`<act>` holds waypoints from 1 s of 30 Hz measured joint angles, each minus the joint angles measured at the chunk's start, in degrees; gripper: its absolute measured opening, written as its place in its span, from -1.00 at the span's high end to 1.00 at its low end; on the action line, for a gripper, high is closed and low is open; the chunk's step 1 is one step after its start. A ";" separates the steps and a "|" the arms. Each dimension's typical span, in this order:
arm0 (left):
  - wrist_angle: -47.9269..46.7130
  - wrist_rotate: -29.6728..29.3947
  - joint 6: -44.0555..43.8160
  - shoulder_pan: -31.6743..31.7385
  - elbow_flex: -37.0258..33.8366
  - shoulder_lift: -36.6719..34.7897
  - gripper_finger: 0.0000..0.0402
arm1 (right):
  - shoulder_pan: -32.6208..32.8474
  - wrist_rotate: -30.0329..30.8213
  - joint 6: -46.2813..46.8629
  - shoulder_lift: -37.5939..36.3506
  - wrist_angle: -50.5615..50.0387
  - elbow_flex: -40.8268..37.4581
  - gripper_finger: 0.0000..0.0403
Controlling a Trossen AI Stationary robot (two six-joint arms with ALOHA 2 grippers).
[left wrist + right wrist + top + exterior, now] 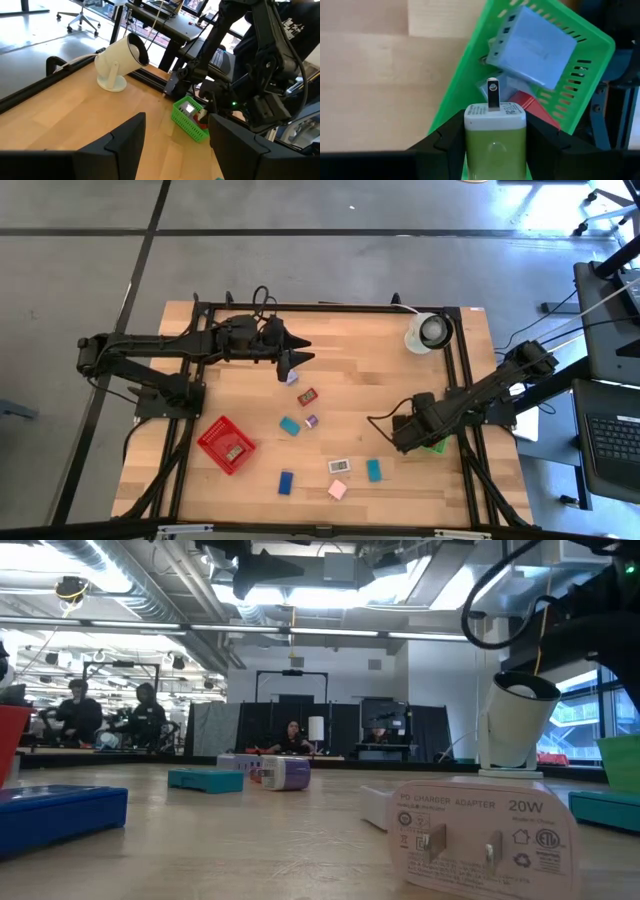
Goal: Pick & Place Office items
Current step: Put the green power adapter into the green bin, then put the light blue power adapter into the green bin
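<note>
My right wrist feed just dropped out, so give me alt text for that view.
The right claw is shut on a green power adapter with its metal prong pointing up, poised above the green basket. The basket already holds a pale blue block and a red piece on the wooden table.

Two baskets, one red (pixel 225 444) and one green (pixel 555 75); eight small items loose on the table (pixel 400 370) (two teal, one blue, one pink, one red, one purple, one lilac, one white); one white round device (pixel 428 332); two arms.
</note>
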 joint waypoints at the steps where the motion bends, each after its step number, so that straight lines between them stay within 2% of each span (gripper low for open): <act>1: 0.00 0.00 0.00 0.00 0.00 0.00 -0.06 | 0.00 0.08 0.54 0.00 0.04 -0.16 0.21; 6: 0.00 0.00 0.02 0.00 0.00 0.00 -0.06 | 0.00 1.58 0.90 0.00 0.09 -0.22 0.16; 17: 0.00 -2.68 0.25 0.02 0.00 0.00 -0.06 | 0.00 1.61 -0.63 0.00 -0.03 -0.07 -0.25; 19: -0.54 -2.38 3.19 0.02 0.00 -0.01 -0.06 | 0.00 2.81 -1.21 0.00 -0.08 0.90 -0.30; 23: -6.84 -1.84 12.26 0.00 0.00 -0.04 -0.06 | 0.00 7.43 -3.61 0.00 -2.14 4.87 -0.36; 30: -22.29 -8.58 10.70 -0.09 -0.02 0.51 -0.12 | 0.00 16.28 -4.27 0.00 -8.80 12.43 -0.37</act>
